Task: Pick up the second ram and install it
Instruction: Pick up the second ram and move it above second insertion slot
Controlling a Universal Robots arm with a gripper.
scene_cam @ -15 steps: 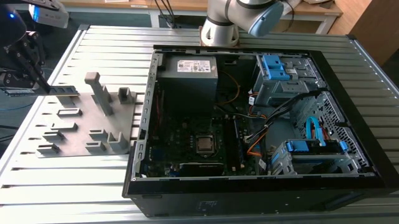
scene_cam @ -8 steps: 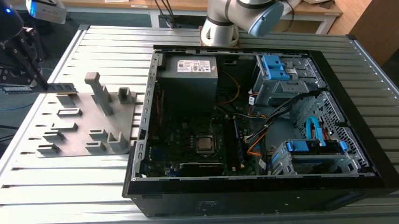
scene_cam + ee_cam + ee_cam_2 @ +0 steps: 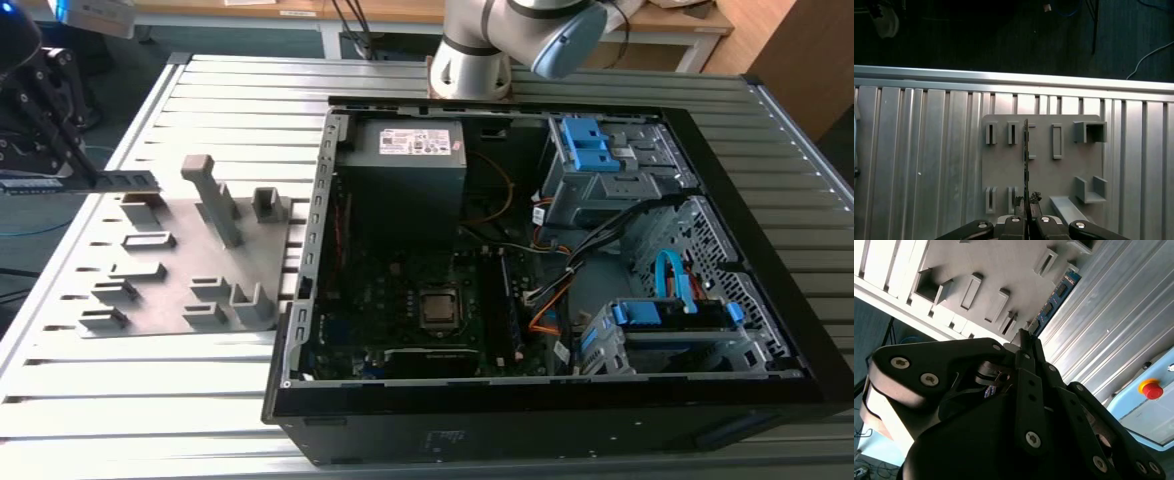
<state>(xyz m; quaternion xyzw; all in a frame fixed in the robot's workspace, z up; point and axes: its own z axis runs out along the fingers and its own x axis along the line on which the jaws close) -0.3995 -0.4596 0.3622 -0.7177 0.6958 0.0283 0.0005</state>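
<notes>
Aluminium slats form the table (image 3: 160, 420) that carries everything else. On it, toward the exterior view's right, lies an open black computer case (image 3: 534, 435) with its circuit board, drive cages and cables exposed. The pale robot arm (image 3: 470, 50) rises behind the case.

Beside the case, on the exterior view's left, lies a grey plastic plate (image 3: 160, 300) with raised blocks and slots; its slots show in both wrist views (image 3: 1004, 265) (image 3: 1054, 170).

The black gripper (image 3: 88, 178) hangs at the far corner of that plate, well apart from the case. In both wrist views its tips (image 3: 1026, 337) (image 3: 1027, 200) are pinched narrowly together around the middle of the second ram (image 3: 1056, 297).

That memory stick reaches out from the fingers, blue-green with dark chips in the second wrist view. The first wrist view shows it edge-on as a thin dark line (image 3: 1025, 150) over the plate, between two rows of slots. From the exterior view it shows as a flat strip (image 3: 131, 182) by the plate's corner. It does not touch the plate.

A red push button (image 3: 1150, 389) sits on a pale blue box on the table.
</notes>
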